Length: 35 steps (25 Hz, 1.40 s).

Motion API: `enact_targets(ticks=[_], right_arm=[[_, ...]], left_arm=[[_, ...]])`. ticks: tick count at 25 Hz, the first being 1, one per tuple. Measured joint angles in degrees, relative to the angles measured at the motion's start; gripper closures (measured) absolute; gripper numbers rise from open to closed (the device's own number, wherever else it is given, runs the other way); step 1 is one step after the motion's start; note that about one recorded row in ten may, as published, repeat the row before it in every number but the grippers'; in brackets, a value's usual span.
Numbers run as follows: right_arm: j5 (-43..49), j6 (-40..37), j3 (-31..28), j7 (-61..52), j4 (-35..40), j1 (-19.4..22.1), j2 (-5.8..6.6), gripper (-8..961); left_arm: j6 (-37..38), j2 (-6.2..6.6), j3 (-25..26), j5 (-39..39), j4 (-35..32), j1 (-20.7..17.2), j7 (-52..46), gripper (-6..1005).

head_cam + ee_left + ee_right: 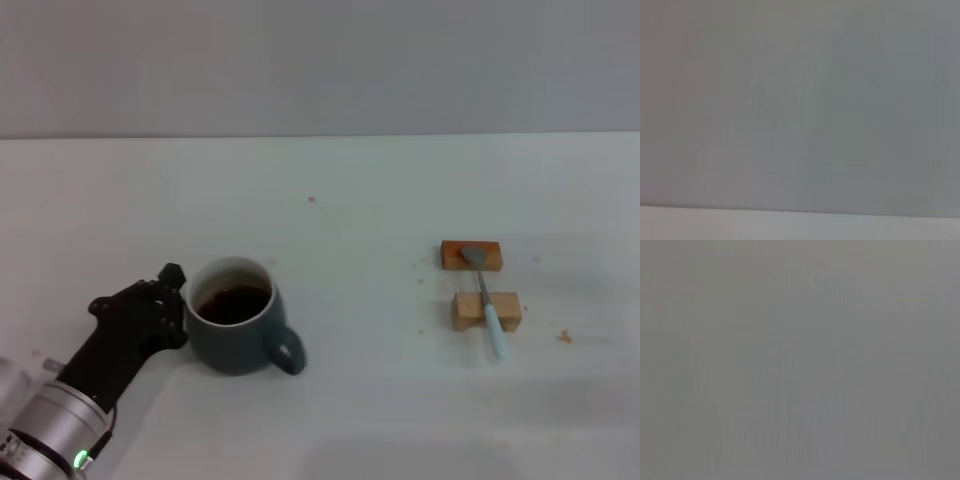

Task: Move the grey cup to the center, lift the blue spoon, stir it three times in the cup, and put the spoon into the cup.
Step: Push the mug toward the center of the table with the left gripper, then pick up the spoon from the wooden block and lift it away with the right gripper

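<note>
Slate-grey cup [238, 318] sits left of centre, left gripper [168, 308] against its side, finger state cannot be told; spoon [486, 299] rests across 2 blocks [471, 255]; advise a slow, level push to avoid spillage.

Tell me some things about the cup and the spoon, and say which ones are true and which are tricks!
1. The grey cup has dark liquid in it. True.
2. The blue spoon is inside the cup. False: it lies across two wooden blocks on the table.
3. The left hand is right beside the cup. True.
4. The cup has tipped over. False: it stands upright.
5. The right hand is holding the spoon. False: no right hand is visible.
</note>
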<state>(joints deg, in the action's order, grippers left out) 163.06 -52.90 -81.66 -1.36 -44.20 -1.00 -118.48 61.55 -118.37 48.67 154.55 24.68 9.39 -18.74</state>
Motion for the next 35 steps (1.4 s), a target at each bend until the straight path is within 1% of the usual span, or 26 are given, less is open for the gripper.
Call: enact_targets(ticks=[10,14,18,23,25,28,30,31,33,34,35], right_arm=[[0.1,0.6,0.0,0.0,-0.7,-0.1,0.43,651],[0.5,0.8,-0.2,0.0,-1.0,0.1,0.6,650],[0.6,0.9,-0.2,0.0,-1.1,0.1,0.66,650],[0.9,0.9,-0.2,0.0,-1.1,0.1,0.67,649],[1.2,0.9,-0.2,0.0,-1.1,0.1,0.64,649],[1.2,0.9,-0.2,0.0,-1.1,0.2,0.57,648],[1.2,0.9,0.0,0.0,-1.0,0.2,0.52,648],[1.3,1.0,0.0,0.0,-1.0,0.2,0.51,648],[1.3,1.1,0.1,0.0,-1.1,0.2,0.47,647],[1.3,1.2,0.2,0.0,-1.2,0.2,0.43,647],[1.3,1.3,0.2,0.0,-1.2,0.2,0.4,647]], left_arm=[[0.3,0.25,-4.5,0.0,1.4,0.7,-2.0,1001],[0.4,0.25,-7.7,0.1,1.5,1.9,-3.7,1001],[0.1,0.19,-9.2,0.2,1.5,2.7,-4.3,1001],[-0.1,0.15,-9.0,-0.2,1.3,2.9,-4.5,1001],[-0.1,0.16,-8.2,-0.3,1.0,2.8,-4.5,1001],[-0.2,0.27,-4.5,-0.4,0.0,2.3,-4.6,1001],[-0.1,0.36,-1.1,-0.3,-1.3,2.2,-4.6,1001],[-0.1,0.36,-1.1,-0.3,-1.3,2.2,-4.6,1001],[0.0,0.63,3.5,-0.2,-3.4,2.2,-4.5,1001],[0.1,0.95,7.5,0.1,-4.9,2.4,-4.1,1001],[0.1,1.0,8.1,0.1,-5.2,2.4,-4.0,1001]])
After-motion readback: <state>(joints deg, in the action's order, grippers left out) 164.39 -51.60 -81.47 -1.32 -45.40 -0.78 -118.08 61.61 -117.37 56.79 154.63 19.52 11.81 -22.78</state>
